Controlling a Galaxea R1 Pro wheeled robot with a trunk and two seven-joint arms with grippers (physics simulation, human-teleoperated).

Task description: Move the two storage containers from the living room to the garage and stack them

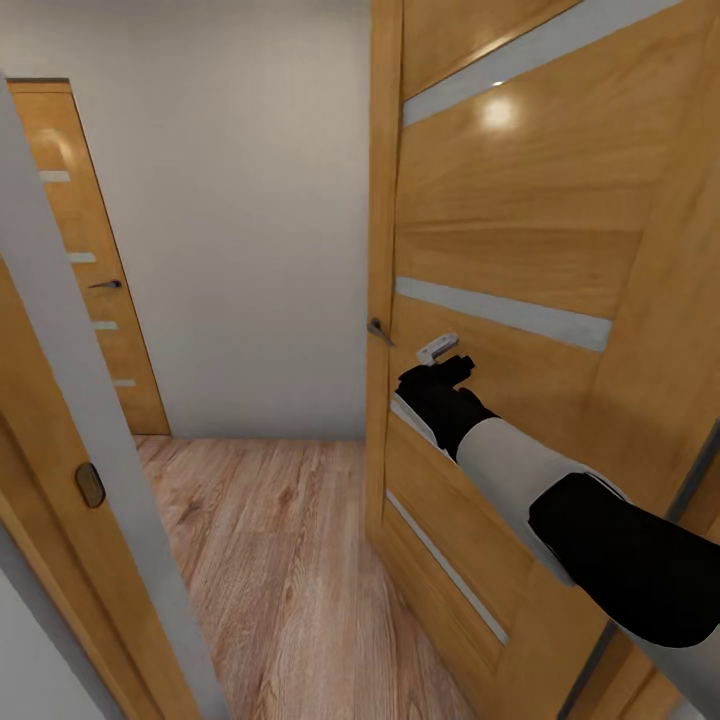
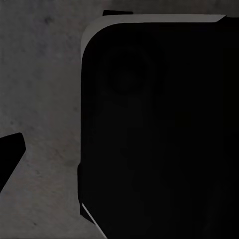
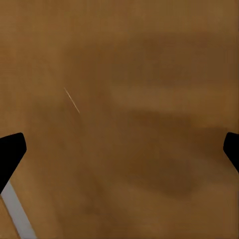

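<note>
Right gripper, jaws spread wide and empty, against the open door; left jaws' state unclear.

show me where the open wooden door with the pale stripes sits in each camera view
Head view: the open wooden door takes the right half, edge-on at centre, the right arm's tool against its face.
Right wrist view: its brown wood spans the frame between the two fingertips.
Left wrist view: no door; a dark robot part over grey ground.
Shared landmark: the door's pale stripe, seen again at the right wrist view's corner.
</note>
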